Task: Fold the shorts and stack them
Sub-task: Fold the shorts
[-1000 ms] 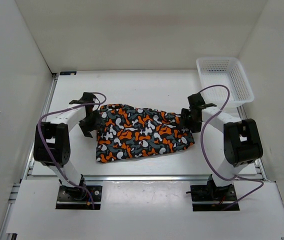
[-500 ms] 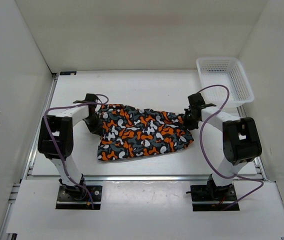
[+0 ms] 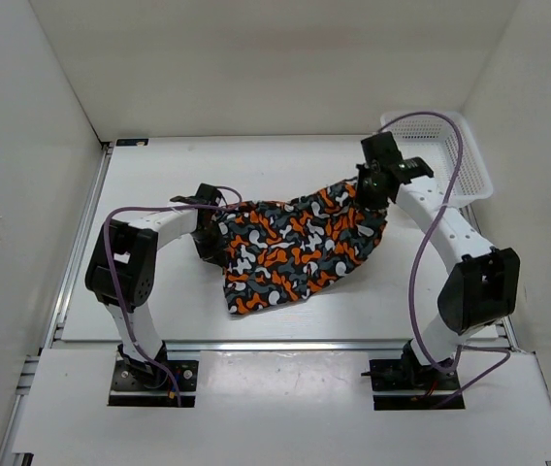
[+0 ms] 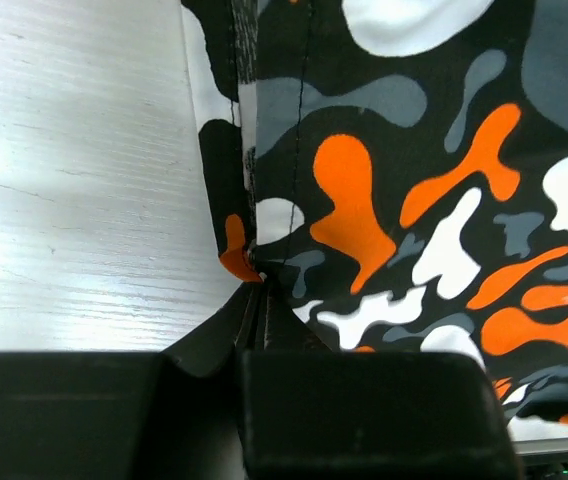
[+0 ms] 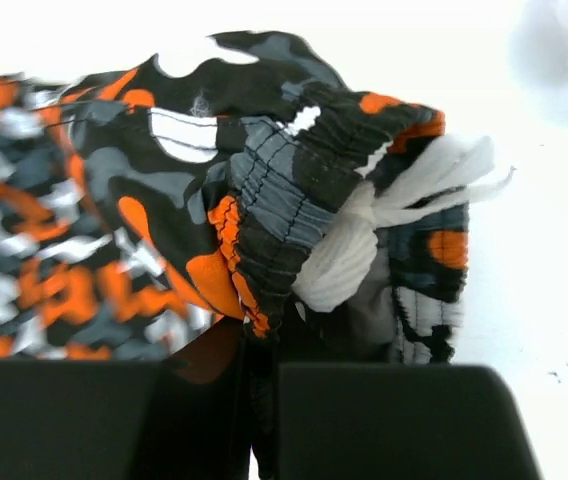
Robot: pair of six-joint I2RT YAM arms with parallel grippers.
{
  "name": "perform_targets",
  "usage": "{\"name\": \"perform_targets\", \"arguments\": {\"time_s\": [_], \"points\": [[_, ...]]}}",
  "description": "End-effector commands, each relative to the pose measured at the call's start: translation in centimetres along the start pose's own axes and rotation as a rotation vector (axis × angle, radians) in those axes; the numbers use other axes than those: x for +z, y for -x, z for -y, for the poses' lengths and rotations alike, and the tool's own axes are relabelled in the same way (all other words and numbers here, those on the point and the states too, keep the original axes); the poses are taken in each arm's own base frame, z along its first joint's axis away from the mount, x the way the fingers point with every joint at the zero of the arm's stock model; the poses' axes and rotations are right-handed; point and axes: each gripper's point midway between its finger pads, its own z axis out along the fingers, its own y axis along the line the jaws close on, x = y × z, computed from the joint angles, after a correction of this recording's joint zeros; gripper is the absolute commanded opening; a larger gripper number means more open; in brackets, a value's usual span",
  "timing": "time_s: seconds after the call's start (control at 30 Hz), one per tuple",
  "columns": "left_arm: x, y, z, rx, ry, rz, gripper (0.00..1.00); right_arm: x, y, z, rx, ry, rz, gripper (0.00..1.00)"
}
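The camouflage shorts in orange, black, grey and white hang stretched between both grippers over the middle of the table. My left gripper is shut on the middle of the shorts' left hem, low near the table. My right gripper is shut on the elastic waistband next to the white drawstring, and holds that end raised toward the back right. The shorts' lower edge droops onto the table.
A white mesh basket stands at the back right corner, close behind the right arm. White walls enclose the table on three sides. The metal rail marks the table's near edge.
Both grippers closed on the shorts' ends. The right gripper lifted its end up and toward the back right; the left gripper slid rightward with the hem. The shorts now hang slanted.
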Motion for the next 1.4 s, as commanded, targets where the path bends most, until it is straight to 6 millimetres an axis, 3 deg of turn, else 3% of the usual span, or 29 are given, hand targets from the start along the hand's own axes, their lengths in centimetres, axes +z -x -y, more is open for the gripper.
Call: {"name": "perform_targets", "arguments": {"time_s": [0.0,0.1,0.13,0.2,0.23,0.3,0.33,0.37,0.4,0.43,0.47,0.53,0.67,0.83,0.97,1.0,1.07,1.1,1.13,1.17,1.27,1.37], "points": [[-0.5,1.0,0.7,-0.019,-0.026,0.026,0.11,-3.1,-0.4,-3.2,-0.082,-0.028,-0.031,0.0],[-0.5,1.0,0.7,-0.019,-0.026,0.026,0.11,-4.4,-0.7,-8.9,-0.114,0.054,-0.015,0.0],[-0.3,0.8,0.5,-0.02,-0.02,0.019,0.11,-4.9,-1.7,-11.5,-0.131,0.092,-0.017,0.0],[-0.3,0.9,0.4,-0.02,-0.013,0.025,0.11,-4.4,-2.7,-14.2,-0.158,0.105,-0.033,0.0],[-0.3,0.9,0.4,-0.02,-0.013,0.025,0.11,-5.4,-3.0,-16.9,-0.175,0.154,-0.016,0.0],[-0.3,0.6,0.6,-0.011,-0.014,0.023,0.11,-4.4,-4.6,-19.9,-0.214,0.164,-0.035,0.0],[-0.3,0.6,0.6,-0.011,-0.014,0.023,0.11,-4.6,-4.2,-21.1,-0.211,0.178,-0.014,0.0],[0.0,0.5,0.5,-0.011,-0.008,0.016,0.11,-3.2,-5.1,-22.0,-0.219,0.166,-0.039,0.0],[0.0,0.5,0.5,-0.011,-0.008,0.016,0.11,-3.0,-5.7,-23.0,-0.238,0.175,-0.044,0.0],[0.0,0.5,0.5,-0.011,-0.008,0.016,0.11,-3.0,-5.6,-23.9,-0.243,0.187,-0.038,0.0],[0.0,0.5,0.5,-0.011,-0.008,0.016,0.11,-1.7,-6.0,-24.3,-0.248,0.176,-0.049,0.0],[0.0,0.5,0.5,-0.011,-0.008,0.016,0.11,-1.3,-6.9,-26.5,-0.264,0.223,-0.056,0.0],[-0.8,1.0,0.9,0.0,-0.026,0.039,0.11,-1.2,-7.7,-28.6,-0.277,0.278,-0.068,0.0],[-3.9,1.9,1.2,-0.007,-0.086,0.093,0.17,-0.6,-8.2,-29.0,-0.277,0.3,-0.077,0.0],[-5.8,3.4,0.7,-0.02,-0.094,0.138,0.16,-0.7,-8.5,-30.4,-0.263,0.361,-0.092,0.0],[-5.8,3.3,0.6,-0.021,-0.089,0.13,0.21,-0.3,-8.9,-30.4,-0.266,0.362,-0.107,0.0],[-6.4,3.5,0.6,-0.019,-0.093,0.126,0.35,-0.6,-9.3,-31.8,-0.27,0.412,-0.111,0.19],[-7.0,3.9,0.9,-0.017,-0.105,0.144,0.48,-0.4,-9.7,-32.3,-0.284,0.437,-0.123,0.3],[-7.0,3.8,0.5,-0.027,-0.096,0.135,0.71,-1.9,-10.0,-33.9,-0.306,0.54,-0.122,0.39],[-8.0,4.0,0.7,-0.016,-0.109,0.155,0.75,-2.5,-9.9,-34.3,-0.303,0.581,-0.112,0.52],[-8.7,4.3,-0.5,-0.027,-0.081,0.173,0.77,-5.6,-9.0,-34.4,-0.3,0.693,-0.039,0.81],[-8.7,5.0,-1.9,-0.051,-0.05,0.182,0.75,-8.5,-8.3,-32.9,-0.331,0.737,0.026,0.86]]}}
